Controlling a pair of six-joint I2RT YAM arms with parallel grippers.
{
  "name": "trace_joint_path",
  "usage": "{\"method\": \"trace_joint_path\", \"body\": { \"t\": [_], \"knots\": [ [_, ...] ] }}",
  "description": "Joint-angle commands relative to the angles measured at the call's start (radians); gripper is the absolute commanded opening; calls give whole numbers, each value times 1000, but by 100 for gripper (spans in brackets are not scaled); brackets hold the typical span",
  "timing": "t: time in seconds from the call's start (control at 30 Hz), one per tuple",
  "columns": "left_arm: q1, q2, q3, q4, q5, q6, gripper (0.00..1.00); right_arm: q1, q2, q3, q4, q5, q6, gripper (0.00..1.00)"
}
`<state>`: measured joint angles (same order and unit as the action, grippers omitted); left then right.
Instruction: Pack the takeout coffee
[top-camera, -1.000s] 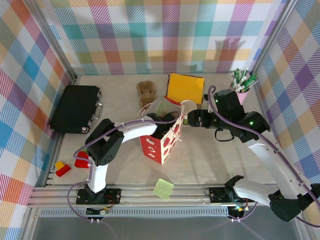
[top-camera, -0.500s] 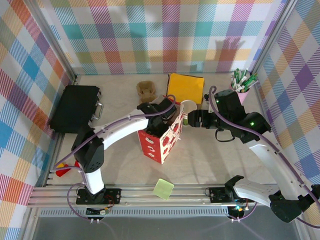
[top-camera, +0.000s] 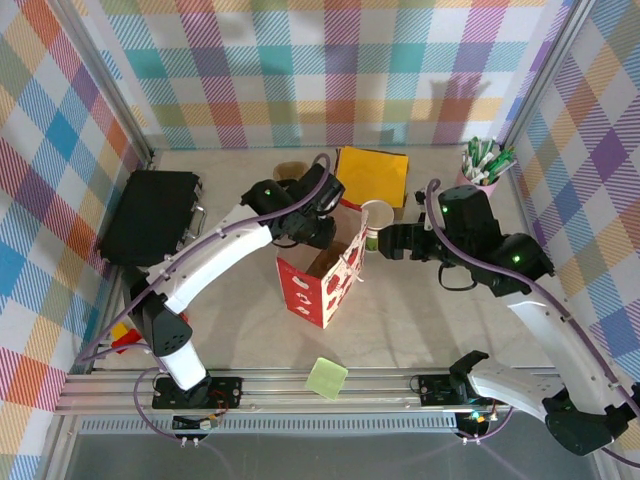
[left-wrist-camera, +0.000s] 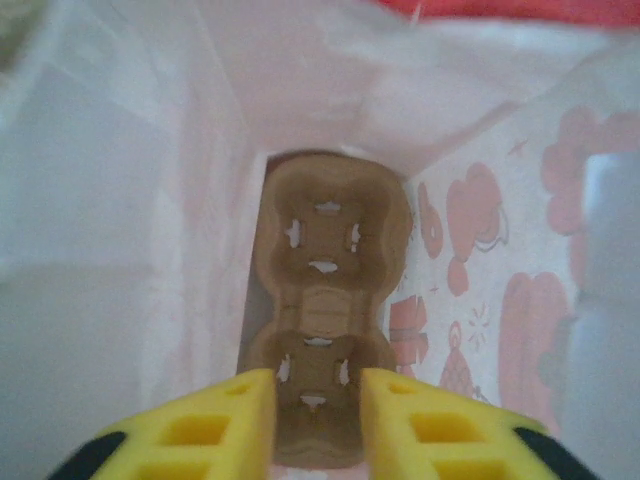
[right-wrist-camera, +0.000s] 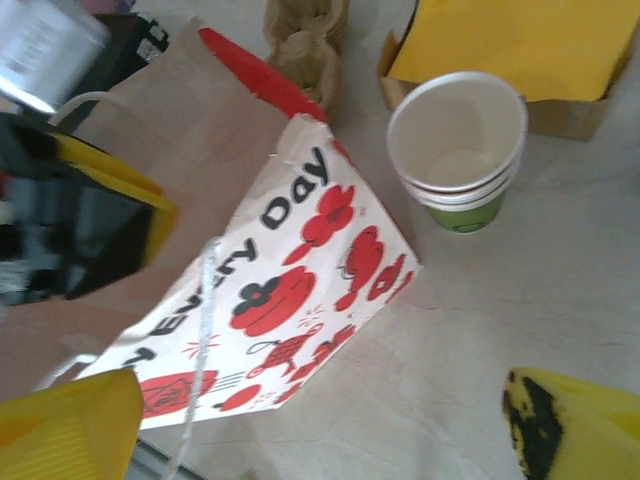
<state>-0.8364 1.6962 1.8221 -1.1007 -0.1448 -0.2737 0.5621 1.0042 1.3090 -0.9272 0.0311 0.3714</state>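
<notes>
The takeout coffee cup (top-camera: 378, 222) (right-wrist-camera: 457, 150), cream at the rim and green below, stands upright and empty on the table just right of the red-and-white printed paper bag (top-camera: 322, 282) (right-wrist-camera: 290, 270). My right gripper (top-camera: 390, 240) (right-wrist-camera: 320, 440) hovers beside the cup, wide open, with nothing between its yellow fingers (right-wrist-camera: 62, 425). Over the bag's open mouth hangs my left gripper (top-camera: 312, 228) (left-wrist-camera: 317, 420), open and empty, looking down inside. A brown cardboard cup carrier (left-wrist-camera: 325, 300) lies at the bag's bottom.
A yellow folder on a box (top-camera: 372, 175) lies behind the cup. A pink cup of pens (top-camera: 483, 168) stands at the back right and a black case (top-camera: 150, 215) at the left. A green pad (top-camera: 327, 378) and small blocks (top-camera: 125, 335) sit near the front rail.
The left arm has risen and drawn back from the bag's mouth toward the far side. The right gripper shifted slightly right; cup and bag stayed put.
</notes>
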Motion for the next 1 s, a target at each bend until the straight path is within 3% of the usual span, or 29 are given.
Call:
{"method": "trace_joint_path", "body": {
  "t": [0.0,0.13,0.27,0.5,0.7,0.8,0.97],
  "knots": [
    [-3,-48,90,-68,-57,35,36,-13,-39,-28,-27,149,-58,98],
    [17,-86,153,-81,-84,52,47,-52,-59,-60,-35,289,-90,99],
    [65,-145,129,-69,-103,70,57,-154,-57,-92,-26,303,-128,99],
    [122,-247,-37,-19,-46,87,60,-432,53,-91,-35,169,-172,99],
    [122,-324,-202,12,-78,75,61,-647,198,-65,-23,-2,-186,99],
    [124,-349,-252,11,-71,54,62,-715,263,-50,-18,-79,-188,99],
    [123,-393,-302,15,62,11,60,-751,325,-46,1,-88,-179,99]
  ]
}}
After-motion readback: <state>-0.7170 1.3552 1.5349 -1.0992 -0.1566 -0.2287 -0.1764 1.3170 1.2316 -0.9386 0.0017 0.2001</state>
